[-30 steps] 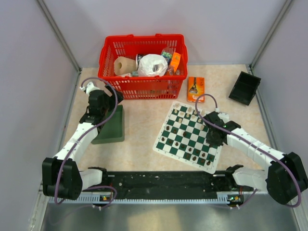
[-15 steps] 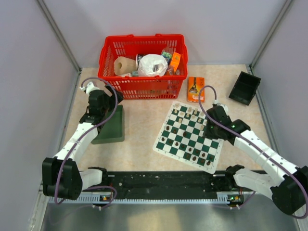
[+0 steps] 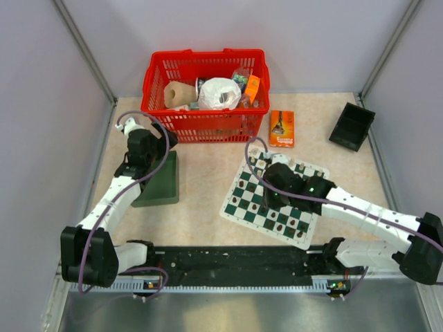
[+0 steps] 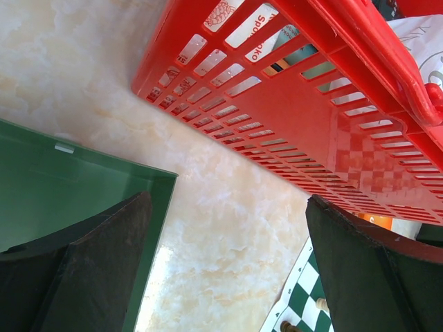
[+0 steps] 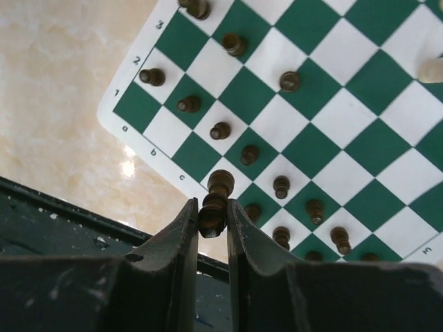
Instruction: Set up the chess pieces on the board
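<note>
Two arms reach over the table (image 3: 208, 180), and only one of them carries anything. The right gripper (image 5: 212, 216) is pinched narrow on a dark brown chess piece (image 5: 216, 195), which is clamped between the two fingers with one end sticking out past the fingertips. In the right wrist view this piece sits over the white border of the board (image 5: 344, 174), next to the printed letter c at the near-left side. How high above the mat it is held cannot be told.

Several other dark pieces (image 5: 220, 129) stand upright on the squares in front of the gripper, many of them in a slanting row along the near ranks. A cream piece (image 5: 432, 69) shows at the right edge of that view.

From above, the right arm stretches leftward across the board. The left gripper (image 4: 228, 270) is spread wide with nothing between its fingers. It hangs over the far end of the plain green tray (image 4: 62, 187), just beside the red basket (image 4: 311, 131). An orange box (image 3: 282, 128) lies between the basket and the board's far edge. A black tray (image 3: 351, 126) sits tilted near the far right corner.
</note>
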You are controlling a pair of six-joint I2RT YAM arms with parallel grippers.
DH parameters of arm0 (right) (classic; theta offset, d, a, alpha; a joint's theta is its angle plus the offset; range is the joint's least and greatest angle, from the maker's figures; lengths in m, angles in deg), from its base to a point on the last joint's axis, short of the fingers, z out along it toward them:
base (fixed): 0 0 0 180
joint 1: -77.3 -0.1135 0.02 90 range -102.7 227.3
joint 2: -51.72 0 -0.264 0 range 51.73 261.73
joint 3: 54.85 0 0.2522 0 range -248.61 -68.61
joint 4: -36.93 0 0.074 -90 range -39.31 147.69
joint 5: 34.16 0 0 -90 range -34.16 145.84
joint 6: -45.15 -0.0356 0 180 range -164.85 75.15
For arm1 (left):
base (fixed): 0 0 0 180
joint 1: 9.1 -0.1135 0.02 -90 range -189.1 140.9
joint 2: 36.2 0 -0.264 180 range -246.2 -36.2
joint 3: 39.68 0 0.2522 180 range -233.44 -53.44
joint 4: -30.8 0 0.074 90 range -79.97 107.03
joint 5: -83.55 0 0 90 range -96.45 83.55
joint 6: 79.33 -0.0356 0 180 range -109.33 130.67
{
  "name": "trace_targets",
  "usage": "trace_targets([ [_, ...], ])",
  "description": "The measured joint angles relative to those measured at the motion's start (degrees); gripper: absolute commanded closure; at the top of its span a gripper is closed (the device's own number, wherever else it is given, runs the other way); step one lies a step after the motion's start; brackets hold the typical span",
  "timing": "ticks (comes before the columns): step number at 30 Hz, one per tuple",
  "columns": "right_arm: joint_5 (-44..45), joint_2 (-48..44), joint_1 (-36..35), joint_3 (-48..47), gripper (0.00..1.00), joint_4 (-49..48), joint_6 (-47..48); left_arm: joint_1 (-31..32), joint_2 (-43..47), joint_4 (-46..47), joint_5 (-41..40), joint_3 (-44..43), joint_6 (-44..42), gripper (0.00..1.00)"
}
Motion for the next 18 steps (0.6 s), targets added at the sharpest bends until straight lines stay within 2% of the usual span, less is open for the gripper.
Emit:
trace_targets([
  [6,1.5,6.4,-5.7,-0.7,0.96,-0.8,0.0,0.0,0.0,0.0,0.0,0.0,0.0,0.01],
  [18,1.1,9.0,-6.1,0.4,0.96,-4.1,-0.5,0.0,0.0,0.0,0.0,0.0,0.0,0.01],
])
